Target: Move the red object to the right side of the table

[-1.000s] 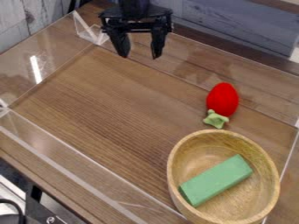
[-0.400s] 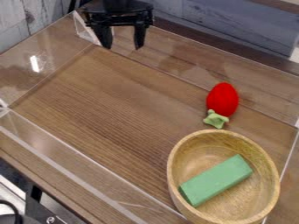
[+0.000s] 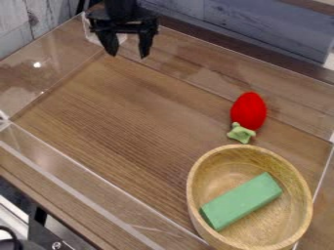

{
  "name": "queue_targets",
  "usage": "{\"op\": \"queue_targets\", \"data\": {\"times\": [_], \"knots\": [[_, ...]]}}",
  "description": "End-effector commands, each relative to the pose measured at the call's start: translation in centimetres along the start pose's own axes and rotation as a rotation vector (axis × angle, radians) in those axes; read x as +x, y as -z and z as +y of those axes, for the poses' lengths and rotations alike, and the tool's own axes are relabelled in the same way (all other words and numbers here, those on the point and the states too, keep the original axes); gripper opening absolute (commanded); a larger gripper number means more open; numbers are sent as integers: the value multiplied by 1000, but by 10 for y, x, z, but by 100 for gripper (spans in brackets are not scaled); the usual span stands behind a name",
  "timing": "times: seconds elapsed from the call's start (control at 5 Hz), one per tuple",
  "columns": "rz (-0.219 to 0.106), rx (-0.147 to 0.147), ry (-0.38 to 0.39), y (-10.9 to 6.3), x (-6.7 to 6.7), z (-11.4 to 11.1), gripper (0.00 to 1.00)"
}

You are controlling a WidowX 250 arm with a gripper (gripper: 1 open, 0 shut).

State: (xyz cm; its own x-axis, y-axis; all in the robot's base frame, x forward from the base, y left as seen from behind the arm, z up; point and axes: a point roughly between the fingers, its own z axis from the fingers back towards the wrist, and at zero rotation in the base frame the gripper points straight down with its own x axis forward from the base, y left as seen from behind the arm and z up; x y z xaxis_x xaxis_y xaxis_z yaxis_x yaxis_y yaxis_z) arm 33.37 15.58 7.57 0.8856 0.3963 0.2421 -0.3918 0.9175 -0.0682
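The red object (image 3: pixel 248 110) lies on the table (image 3: pixel 124 122) toward its right side, its red body pointing away and its pale green leafy end (image 3: pixel 240 133) toward the near side. It touches nothing but the tabletop. Just beyond the leafy end, nearer, sits a round wooden bowl (image 3: pixel 204 176) at the near right corner. In the bowl a green block (image 3: pixel 240 202) lies flat and slantwise, one end toward the near left of the bowl, the other toward its far right rim.

The gripper (image 3: pixel 125 42) is well apart from the red object, at the far left of the table, pointing steeply down with its two dark fingers (image 3: pixel 111 42) spread wide and nothing between them. Whether the fingertips touch the surface cannot be told.

The tabletop is brown wood grain, fenced by low clear walls (image 3: pixel 39 98) that catch glare along the left side. Beyond the far edge runs a grey planked backdrop (image 3: pixel 261 24).
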Motion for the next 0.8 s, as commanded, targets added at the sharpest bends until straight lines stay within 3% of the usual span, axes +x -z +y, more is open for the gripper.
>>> {"op": "queue_targets", "data": {"times": [0.0, 0.4, 0.6], "knots": [[-81, -10, 83, -9, 19, 12, 100], [-117, -38, 181, -14, 18, 20, 100], [-127, -45, 185, -33, 10, 3, 100]]}}
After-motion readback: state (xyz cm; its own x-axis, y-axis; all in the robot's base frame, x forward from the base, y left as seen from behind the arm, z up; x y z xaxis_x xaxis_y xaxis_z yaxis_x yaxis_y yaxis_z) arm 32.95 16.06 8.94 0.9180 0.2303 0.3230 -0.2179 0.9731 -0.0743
